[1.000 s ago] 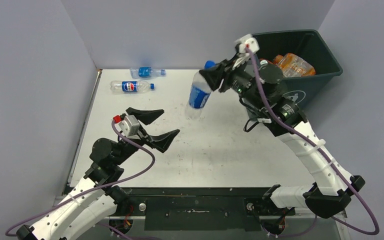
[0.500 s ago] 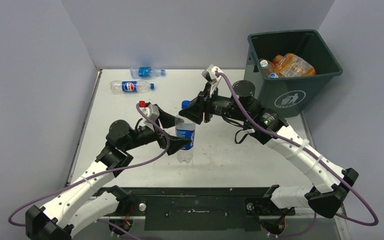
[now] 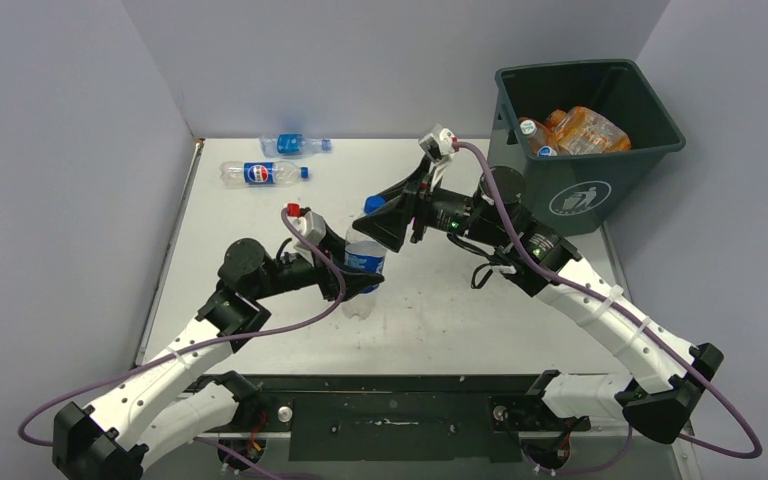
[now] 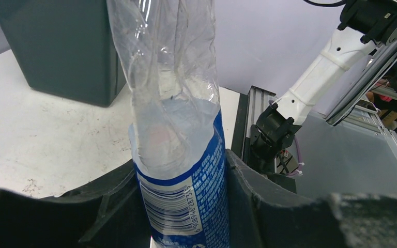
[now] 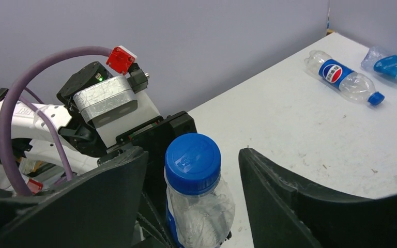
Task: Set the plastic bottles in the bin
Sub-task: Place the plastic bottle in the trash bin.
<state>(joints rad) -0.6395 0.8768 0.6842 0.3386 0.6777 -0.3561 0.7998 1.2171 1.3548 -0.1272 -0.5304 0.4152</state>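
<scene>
The left tool (image 3: 358, 282) is pressed shut on a blue-capped bottle (image 3: 364, 258), pinching it across the blue label. In the left wrist view both fingers (image 4: 111, 199) lie flat against the label, with the crumpled clear body rising above them. The bottle is held roughly upright, near the middle of the desk (image 3: 460, 310) and slightly toward 9 o'clock. I cannot tell whether its base touches the surface.

The right tool (image 5: 191, 153) hovers at the bottle's neck, coming in from 2 o'clock. Its jaws are spread, one on either side of the blue cap (image 5: 193, 163), with open space showing between the cap and each finger. It touches nothing.

The bin (image 3: 600, 195) sits at the 2 o'clock corner, its litter symbol facing the arms. Orange bottles (image 3: 588, 128) are piled inside it, along with at least one clear capped one.

Two more bottles lie on their sides at about 11 o'clock, well apart from both tools. One is a Pepsi bottle (image 3: 258, 173) with a blue cap. Just beyond it, nearer the back wall, lies a blue-labelled bottle (image 3: 294, 144).
</scene>
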